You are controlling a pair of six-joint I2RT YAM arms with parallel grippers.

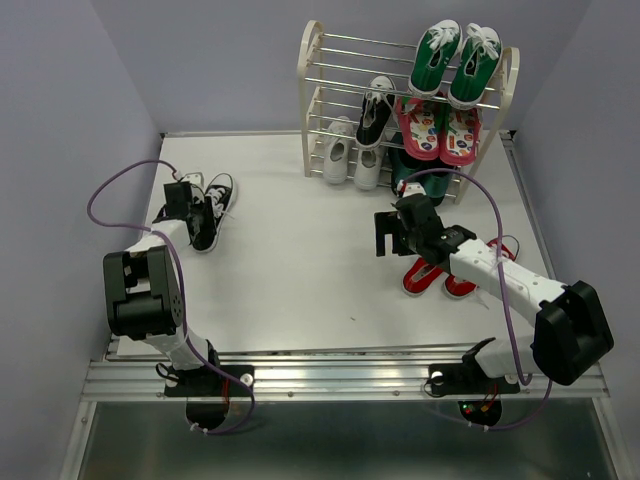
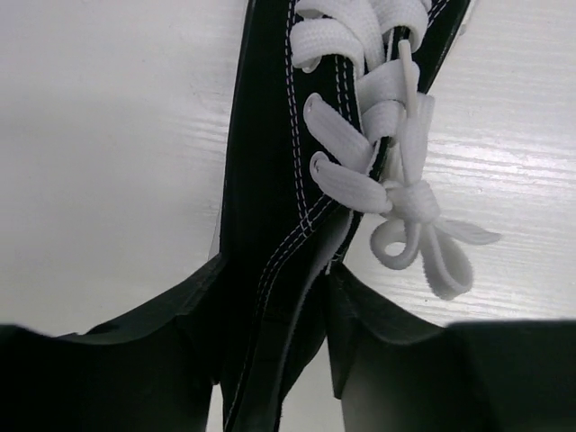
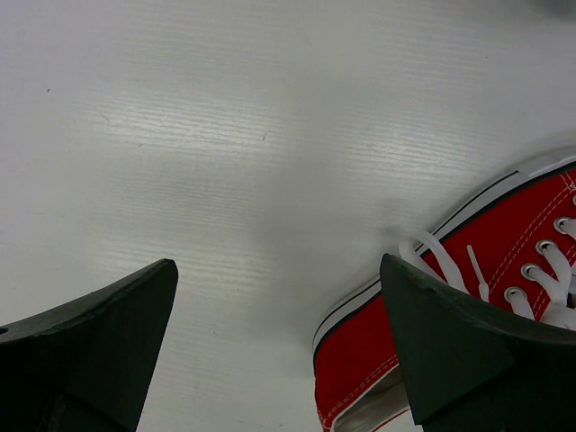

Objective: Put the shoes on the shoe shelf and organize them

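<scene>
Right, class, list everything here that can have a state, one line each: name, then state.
left gripper, closing on the black sneaker on the table
right gripper, open, empty, beside a red sneaker
red sneakers, on the table, not shelved
second black sneaker, on a middle tier of the shoe shelf
white sneakers, on the lowest tier
green sneakers, on the top tier
pink slippers, on a middle tier
</scene>
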